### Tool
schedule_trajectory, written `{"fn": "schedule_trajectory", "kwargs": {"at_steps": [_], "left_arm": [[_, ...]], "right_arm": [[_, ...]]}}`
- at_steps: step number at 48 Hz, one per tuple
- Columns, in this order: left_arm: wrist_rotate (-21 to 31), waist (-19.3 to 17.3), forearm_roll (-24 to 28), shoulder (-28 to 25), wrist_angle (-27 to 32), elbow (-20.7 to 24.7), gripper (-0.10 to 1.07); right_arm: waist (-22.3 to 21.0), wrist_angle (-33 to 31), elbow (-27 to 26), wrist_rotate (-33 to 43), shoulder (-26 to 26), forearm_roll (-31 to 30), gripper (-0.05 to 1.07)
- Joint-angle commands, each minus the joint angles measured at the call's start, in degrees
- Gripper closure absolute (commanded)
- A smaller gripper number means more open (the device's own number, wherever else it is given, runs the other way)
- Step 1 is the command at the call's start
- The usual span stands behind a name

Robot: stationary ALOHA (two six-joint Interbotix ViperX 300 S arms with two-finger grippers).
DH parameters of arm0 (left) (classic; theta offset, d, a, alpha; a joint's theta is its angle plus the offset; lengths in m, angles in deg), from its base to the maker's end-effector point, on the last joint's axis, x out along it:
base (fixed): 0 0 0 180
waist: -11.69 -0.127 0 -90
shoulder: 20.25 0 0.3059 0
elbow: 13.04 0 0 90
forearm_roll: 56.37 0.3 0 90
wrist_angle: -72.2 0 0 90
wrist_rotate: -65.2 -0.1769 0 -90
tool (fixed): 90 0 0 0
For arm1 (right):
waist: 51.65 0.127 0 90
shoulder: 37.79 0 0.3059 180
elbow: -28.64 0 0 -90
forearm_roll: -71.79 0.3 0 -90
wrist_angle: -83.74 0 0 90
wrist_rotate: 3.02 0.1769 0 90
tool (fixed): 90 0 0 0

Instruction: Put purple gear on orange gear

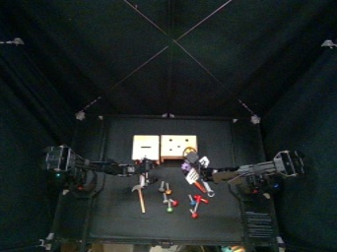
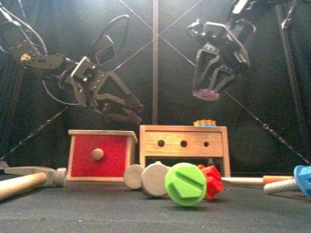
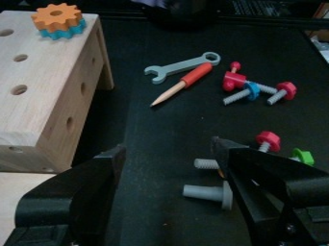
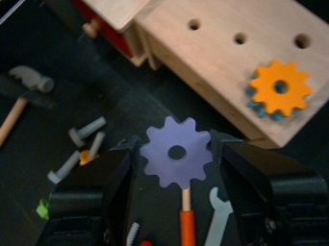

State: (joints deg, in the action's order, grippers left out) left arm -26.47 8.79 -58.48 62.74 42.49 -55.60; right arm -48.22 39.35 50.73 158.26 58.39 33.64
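Observation:
The orange gear point(image 4: 280, 86) lies flat on a blue gear on top of the pale wooden box point(image 4: 218, 53) with round holes. It also shows in the left wrist view point(image 3: 57, 16) and in the front view point(image 2: 205, 122). My right gripper point(image 4: 178, 165) is shut on the purple gear point(image 4: 178, 152) and holds it in the air, above and slightly in front of the box point(image 2: 184, 148). The purple gear shows between the jaws in the front view point(image 2: 208, 93). My left gripper point(image 3: 167, 159) is open and empty, hanging above the table beside the box.
A red-faced wooden box point(image 2: 100, 157) stands left of the holed box. A grey wrench, red, blue and green bolts point(image 3: 253, 88) and a hammer point(image 2: 25, 182) lie on the black table.

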Motion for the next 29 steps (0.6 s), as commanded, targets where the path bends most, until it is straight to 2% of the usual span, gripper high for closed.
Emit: {"fn": "schedule_trajectory", "kwargs": {"at_steps": [1,14,29], "left_arm": [[-0.1,-0.2,0.4,0.6,-0.3,0.6,-0.05],[-0.1,-0.2,1.1,0.5,-0.3,0.6,-0.05],[-0.1,-0.2,1.3,0.5,-0.3,0.6,-0.05]], "right_arm": [[-2.9,-0.3,-1.4,-0.3,2.4,1.1,0.31],[-9.9,-0.1,-1.2,-0.3,2.2,1.0,0.31],[-16.0,2.1,-1.3,-0.3,-1.3,2.3,0.31]]}}
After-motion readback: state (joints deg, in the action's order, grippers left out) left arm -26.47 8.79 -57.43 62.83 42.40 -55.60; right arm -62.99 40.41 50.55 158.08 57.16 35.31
